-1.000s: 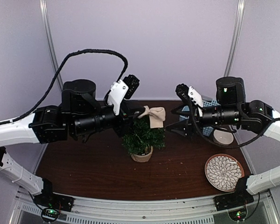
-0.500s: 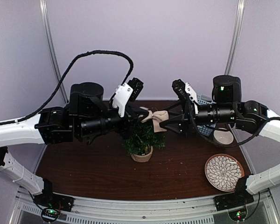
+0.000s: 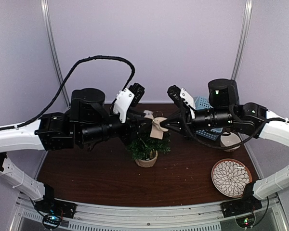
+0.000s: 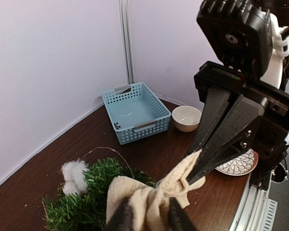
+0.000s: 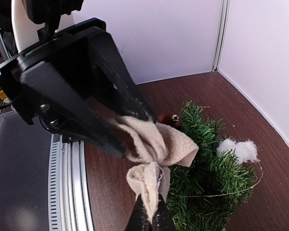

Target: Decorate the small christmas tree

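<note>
Two items: left gripper (image 3: pixel 150 125), opening to let go of bow (image 3: pixel 158 130) (beige cloth), right gripper, clamped onto it, held over tree (image 3: pixel 143 144).

1. Pale lilac walls (image 3: pixel 183 43) are closing in the space at the back and on both sides, plain and bare.
2. A slim metal post (image 3: pixel 50 43) is running up the left back corner where the panels are meeting, and another (image 3: pixel 242 38) is doing the same on the right.
3. A dark brown wooden table (image 3: pixel 96 173) is filling the booth, its top reaching right to the walls.
4. A ribbed metal rail (image 3: pixel 149 219) is running along the table's near edge.
5. Soft, even light is falling over everything, leaving only faint shadows on the wood.
</note>
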Controlling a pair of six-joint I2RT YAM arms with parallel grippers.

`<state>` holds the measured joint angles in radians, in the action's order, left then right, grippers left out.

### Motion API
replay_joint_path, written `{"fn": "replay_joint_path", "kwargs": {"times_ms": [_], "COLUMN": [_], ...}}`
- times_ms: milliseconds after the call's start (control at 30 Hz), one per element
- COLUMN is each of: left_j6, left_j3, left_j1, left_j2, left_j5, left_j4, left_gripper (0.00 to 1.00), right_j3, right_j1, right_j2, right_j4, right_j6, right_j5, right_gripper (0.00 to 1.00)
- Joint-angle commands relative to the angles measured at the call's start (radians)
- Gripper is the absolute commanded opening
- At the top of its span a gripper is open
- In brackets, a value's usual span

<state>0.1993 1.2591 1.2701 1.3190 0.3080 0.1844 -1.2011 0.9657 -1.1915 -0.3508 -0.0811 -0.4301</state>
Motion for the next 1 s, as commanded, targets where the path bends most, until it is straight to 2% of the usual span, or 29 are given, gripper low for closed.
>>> {"fn": "replay_joint_path", "kwargs": {"times_ms": [0,67,100,167,400,700,967], "left_j6": [0.01,0.014,0.017,0.03,0.063,0.05,0.036], "left_j3": [-0.026,-0.036,-0.04,-0.052,-0.116,-0.129,-0.129], "left_j1": [-0.009,-0.014,-0.017,-0.029,-0.077,-0.092,-0.1], "left_j2": [-0.05,-0.067,-0.075,-0.097,-0.163,-0.163,-0.163], "left_j5": [0.015,0.018,0.02,0.035,0.058,0.106,0.133], "left_j4": [-0.035,-0.027,-0.019,-0.007,-0.032,-0.043,-0.038], "left_gripper": [0.53,0.82,0.89,0.97,0.98,0.97,0.98], "right_j3": [-0.049,-0.071,-0.086,-0.112,-0.207,-0.269,-0.276], "right_j1": [0.005,0.002,0.0,-0.012,-0.082,-0.242,-0.262], "right_j2": [-0.032,-0.051,-0.062,-0.088,-0.189,-0.296,-0.299], "right_j4": [-0.026,-0.06,-0.082,-0.122,-0.192,-0.137,-0.11], "right_j6": [-0.008,-0.022,-0.03,-0.042,-0.032,0.081,0.13], "right_j5": [-0.021,-0.033,-0.036,-0.055,-0.192,-0.385,-0.481], "right_gripper": [0.0,0.0,0.0,0.0,0.0,0.0,0.0]}}
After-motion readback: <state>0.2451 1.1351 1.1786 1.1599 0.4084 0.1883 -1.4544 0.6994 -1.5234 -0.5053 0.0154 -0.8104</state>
